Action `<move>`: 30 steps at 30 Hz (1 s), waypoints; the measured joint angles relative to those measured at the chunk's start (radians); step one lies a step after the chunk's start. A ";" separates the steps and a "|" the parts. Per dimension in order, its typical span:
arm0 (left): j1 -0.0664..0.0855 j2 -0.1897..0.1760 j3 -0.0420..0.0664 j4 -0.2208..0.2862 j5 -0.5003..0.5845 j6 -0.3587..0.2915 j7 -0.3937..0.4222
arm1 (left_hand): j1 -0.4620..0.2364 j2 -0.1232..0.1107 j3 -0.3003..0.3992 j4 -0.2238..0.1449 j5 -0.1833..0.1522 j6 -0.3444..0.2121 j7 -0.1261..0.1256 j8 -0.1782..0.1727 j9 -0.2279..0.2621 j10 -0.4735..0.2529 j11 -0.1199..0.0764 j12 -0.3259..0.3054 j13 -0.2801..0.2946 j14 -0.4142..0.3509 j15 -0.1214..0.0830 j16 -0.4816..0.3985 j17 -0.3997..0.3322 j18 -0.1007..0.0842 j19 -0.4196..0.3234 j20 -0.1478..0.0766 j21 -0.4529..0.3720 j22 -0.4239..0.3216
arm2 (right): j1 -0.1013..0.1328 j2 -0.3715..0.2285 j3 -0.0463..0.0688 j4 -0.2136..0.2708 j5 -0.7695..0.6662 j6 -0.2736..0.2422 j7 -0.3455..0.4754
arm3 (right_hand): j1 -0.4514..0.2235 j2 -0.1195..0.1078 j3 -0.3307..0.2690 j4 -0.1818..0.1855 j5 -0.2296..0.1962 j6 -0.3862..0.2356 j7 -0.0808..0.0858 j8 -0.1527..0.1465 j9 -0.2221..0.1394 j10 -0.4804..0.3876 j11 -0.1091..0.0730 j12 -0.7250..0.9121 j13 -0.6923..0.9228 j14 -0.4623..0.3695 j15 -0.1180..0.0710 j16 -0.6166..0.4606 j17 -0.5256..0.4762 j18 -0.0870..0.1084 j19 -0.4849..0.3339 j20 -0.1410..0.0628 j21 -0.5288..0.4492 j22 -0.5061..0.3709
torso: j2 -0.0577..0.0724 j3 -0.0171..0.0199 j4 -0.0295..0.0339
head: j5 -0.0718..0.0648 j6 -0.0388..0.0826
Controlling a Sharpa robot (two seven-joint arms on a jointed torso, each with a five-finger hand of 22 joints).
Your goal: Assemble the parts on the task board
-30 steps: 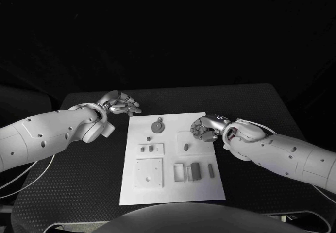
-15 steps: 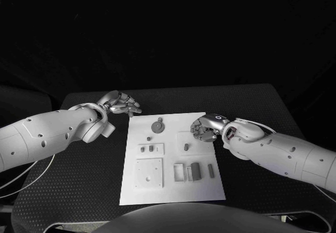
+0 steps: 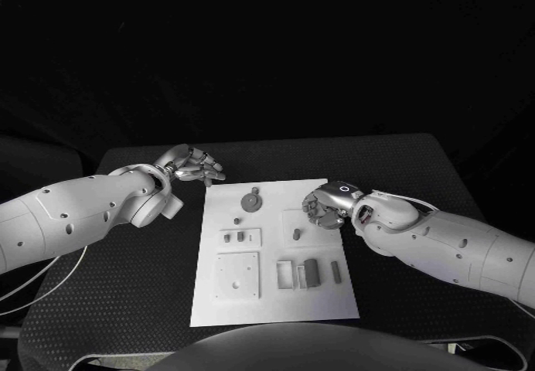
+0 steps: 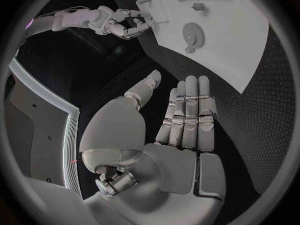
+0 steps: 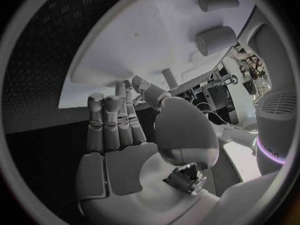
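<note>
The white task board (image 3: 273,297) lies in the middle of the table. On it are a round grey part (image 3: 252,201) at the far end, a small peg (image 3: 297,233) and several small blocks (image 3: 310,270) nearer me. My left hand (image 3: 195,165) hovers off the board's far left corner, its fingers (image 4: 187,110) straight and together, the thumb apart, holding nothing. My right hand (image 3: 327,207) is over the board's right edge, beside the peg. Its fingers (image 5: 112,120) reach toward the board (image 5: 144,40) with nothing in the palm.
The black table (image 3: 123,278) has bare room on both sides of the board. A flat square plate (image 3: 237,274) and an open frame (image 3: 284,274) sit on the board's near half. The left wrist view catches the right hand (image 4: 122,24) at the board's (image 4: 240,40) far edge.
My right hand has turned slightly in place over the board's right edge. The left hand and the parts have stayed put.
</note>
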 measured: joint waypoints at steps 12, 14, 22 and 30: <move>0.000 0.000 0.000 0.000 0.000 0.000 -0.005 | 0.000 0.008 -0.002 0.002 0.000 0.000 0.000 0.000 0.000 0.000 0.000 0.000 -0.001 0.002 -0.002 -0.004 0.004 -0.006 0.004 -0.004 0.000 0.000 | 0.000 0.003 -0.008 0.009 -0.058 -0.021 -0.021 | 0.000 0.000 0.006 0.000 0.000 0.024 -0.004 0.016 0.005 0.032 -0.011 -0.008 0.000 0.013 -0.005 0.000 -0.006 -0.007 0.009 -0.002 0.000 -0.002 | 0.000 0.0002 -0.0005 | 0.000 0.000; 0.000 0.000 0.000 0.000 0.000 0.000 -0.005 | 0.000 0.008 -0.002 0.002 0.000 0.000 0.000 0.000 0.000 0.000 0.000 0.000 -0.001 0.004 -0.004 -0.004 0.006 -0.006 0.004 -0.004 0.000 0.000 | 0.000 0.005 -0.010 0.008 -0.066 -0.025 -0.024 | 0.000 0.000 0.007 0.001 0.000 0.030 -0.006 0.023 0.008 0.043 -0.013 -0.008 0.001 0.015 -0.008 0.000 -0.008 -0.010 0.009 -0.002 0.000 -0.003 | 0.000 0.0001 -0.0005 | 0.001 0.000; 0.000 0.000 0.000 0.000 0.000 0.000 -0.008 | 0.000 0.008 -0.002 0.002 0.000 0.000 0.000 0.000 0.000 0.000 0.000 0.000 -0.002 0.004 -0.004 -0.004 0.008 0.009 0.004 -0.004 0.000 -0.001 | 0.001 0.014 -0.016 0.005 -0.093 -0.039 -0.042 | 0.006 0.027 0.011 0.000 0.000 0.068 -0.025 0.043 0.014 0.084 -0.029 -0.002 0.013 0.033 -0.021 0.000 -0.018 -0.015 0.018 -0.011 0.000 -0.004 | 0.000 0.0002 -0.0002 | 0.000 0.000; 0.000 0.000 0.000 -0.001 0.000 0.000 -0.010 | 0.003 0.012 -0.002 0.002 0.000 0.000 0.000 0.000 0.000 0.000 0.000 0.000 -0.002 0.004 -0.004 -0.004 0.010 0.008 0.004 -0.004 0.000 -0.001 | 0.000 0.016 -0.018 0.005 -0.112 -0.047 -0.052 | 0.018 0.050 0.018 -0.007 0.000 0.082 -0.030 0.051 0.018 0.107 -0.036 -0.002 0.018 0.040 -0.033 0.000 -0.023 -0.016 0.025 -0.015 0.000 -0.005 | 0.000 0.0002 0.0000 | -0.001 0.000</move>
